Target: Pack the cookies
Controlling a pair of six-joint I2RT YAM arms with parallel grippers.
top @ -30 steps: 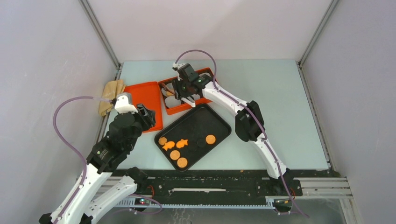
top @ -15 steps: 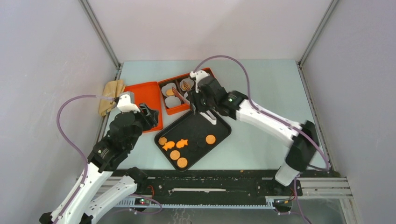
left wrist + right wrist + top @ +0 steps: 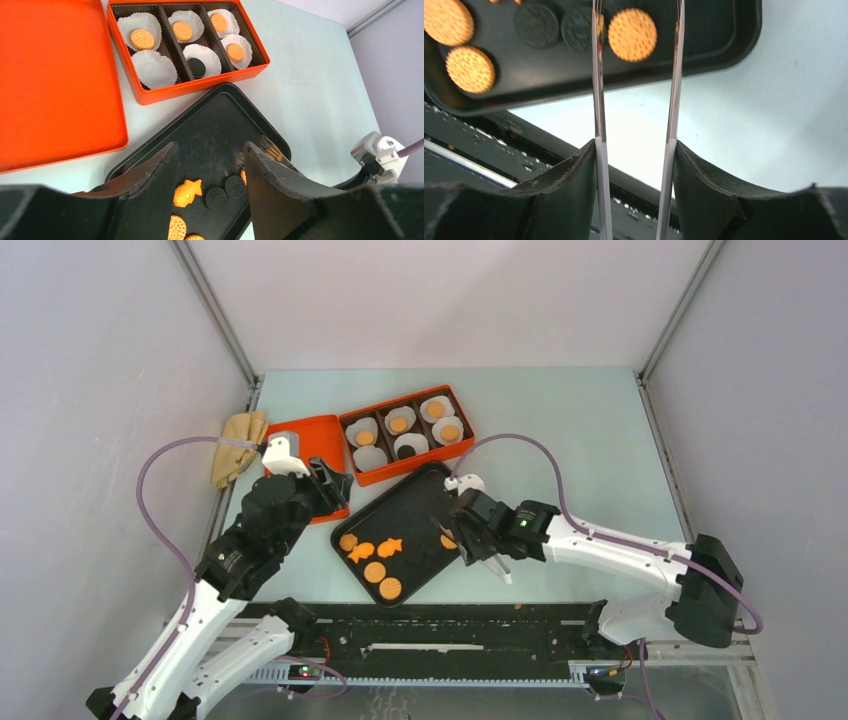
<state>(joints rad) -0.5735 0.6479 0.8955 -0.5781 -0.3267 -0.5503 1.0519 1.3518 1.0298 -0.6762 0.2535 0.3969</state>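
Observation:
The cookies lie on a black tray [image 3: 470, 502]: round orange ones [image 3: 390, 588], two fish [image 3: 361, 552] and two dark ones [image 3: 216, 198]. An orange compartment box [image 3: 405, 476] holds white liners with several orange cookies [image 3: 142, 39] and one dark cookie [image 3: 196, 66]; one liner [image 3: 154, 67] is empty. My right gripper [image 3: 462, 540] [image 3: 634, 147] is shut on metal tongs [image 3: 597, 75], whose open tips straddle a round orange cookie [image 3: 632, 34] on the tray's near right part. My left gripper [image 3: 335, 490] [image 3: 210, 150] is open and empty above the orange lid's right edge.
The box's orange lid [image 3: 305, 450] lies flat to the left of the box. A beige cloth [image 3: 238, 440] sits at the table's far left edge. The black rail [image 3: 450, 635] runs along the near edge, close to the tray's front corner.
My right arm has swung from over the orange box to the tray's near right part, carrying the tongs. My left gripper has shifted slightly right towards the tray.

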